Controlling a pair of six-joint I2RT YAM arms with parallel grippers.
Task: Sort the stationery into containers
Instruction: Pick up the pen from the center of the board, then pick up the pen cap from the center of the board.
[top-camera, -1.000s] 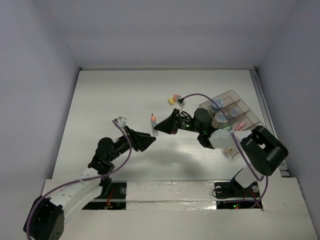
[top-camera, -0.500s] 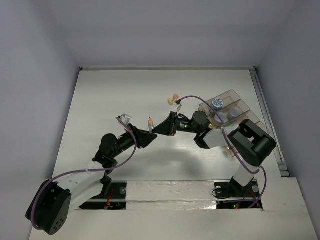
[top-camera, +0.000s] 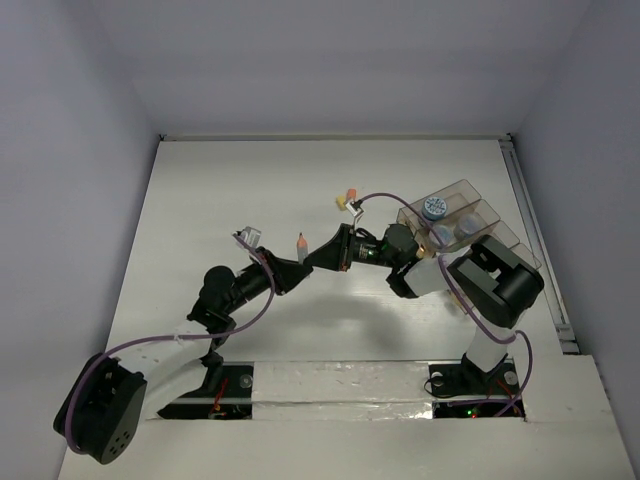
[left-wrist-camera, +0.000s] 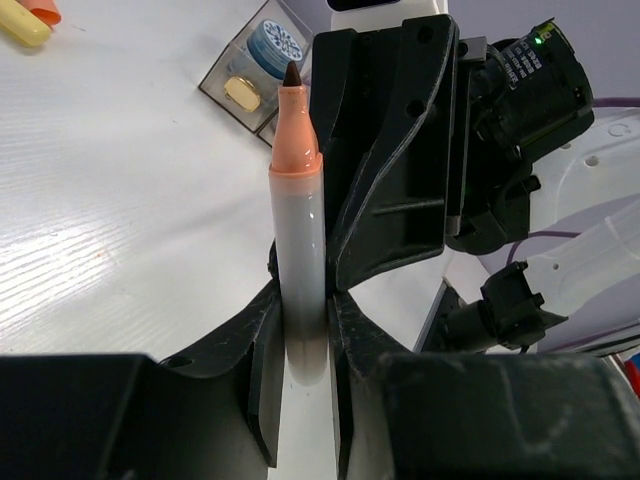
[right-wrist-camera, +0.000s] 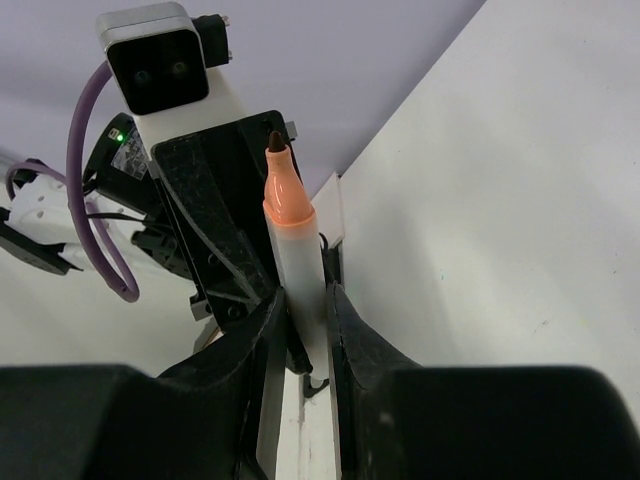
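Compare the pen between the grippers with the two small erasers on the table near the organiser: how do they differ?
The pen is long, with a pale body and an orange neck; the erasers are short stubs, one orange, one yellow. The pen is clamped by the left gripper and the right gripper; the erasers lie loose on the table. Both are outside the organiser.
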